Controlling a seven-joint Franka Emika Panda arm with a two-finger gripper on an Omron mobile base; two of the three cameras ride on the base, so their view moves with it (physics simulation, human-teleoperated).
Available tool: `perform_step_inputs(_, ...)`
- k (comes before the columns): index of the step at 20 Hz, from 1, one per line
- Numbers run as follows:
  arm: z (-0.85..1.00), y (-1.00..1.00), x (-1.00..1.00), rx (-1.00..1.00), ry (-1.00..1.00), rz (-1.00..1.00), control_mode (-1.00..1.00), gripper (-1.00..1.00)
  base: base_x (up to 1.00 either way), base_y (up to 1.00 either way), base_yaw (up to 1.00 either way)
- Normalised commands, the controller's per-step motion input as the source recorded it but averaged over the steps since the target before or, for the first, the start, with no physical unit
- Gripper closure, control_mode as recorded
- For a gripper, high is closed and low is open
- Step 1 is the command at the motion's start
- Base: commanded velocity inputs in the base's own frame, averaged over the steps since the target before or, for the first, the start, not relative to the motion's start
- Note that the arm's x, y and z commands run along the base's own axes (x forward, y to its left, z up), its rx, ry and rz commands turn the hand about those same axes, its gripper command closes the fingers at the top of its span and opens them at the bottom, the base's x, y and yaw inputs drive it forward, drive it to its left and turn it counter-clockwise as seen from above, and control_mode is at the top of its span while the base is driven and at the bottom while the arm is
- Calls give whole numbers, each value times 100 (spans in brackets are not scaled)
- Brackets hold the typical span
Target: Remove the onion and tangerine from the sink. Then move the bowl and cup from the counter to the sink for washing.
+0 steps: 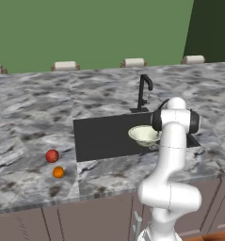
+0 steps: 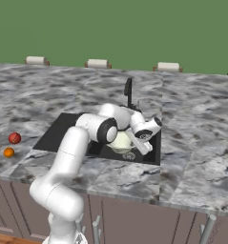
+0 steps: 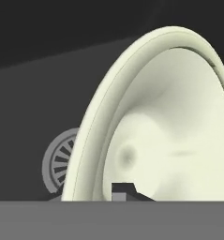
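One gripper [image 3: 125, 190], jaws nearly together, clamped on the bowl [image 3: 179, 126] rim (over the sink [image 1: 100, 136]).

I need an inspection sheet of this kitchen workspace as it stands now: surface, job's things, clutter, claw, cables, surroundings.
Surface: grey-and-white marble counter over brown cabinets, with a black sink set in it.
Job's things: onion and tangerine lie on the counter left of the sink, close but apart. Bowl is over the sink, tilted. Cup: nothing seen.
Clutter: nothing seen.
Claw: claw is shut on the bowl's rim, low over the sink; the drain shows behind the bowl.
Cables: nothing seen.
Surroundings: black faucet behind the sink, green wall, pale rolls along the counter's back edge.
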Motion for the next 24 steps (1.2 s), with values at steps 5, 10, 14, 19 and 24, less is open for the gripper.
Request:
perform_step_inputs(5, -13, 10, 9, 0, 0, 7, -100, 100, 0, 0, 0)
perform_step_inputs(10, -12, 9, 2, 0, 0, 3, -100, 100, 0, 0, 0)
perform_step_inputs(14, -7, 8, 0, 0, 0, 1, -100, 100, 0, 0, 0)
perform_step_inputs(19, -5, 4, 1, 0, 0, 1, -100, 100, 0, 0, 0)
perform_step_inputs(24, -4, 0, 0, 0, 0, 2, -100, 100, 0, 0, 0)
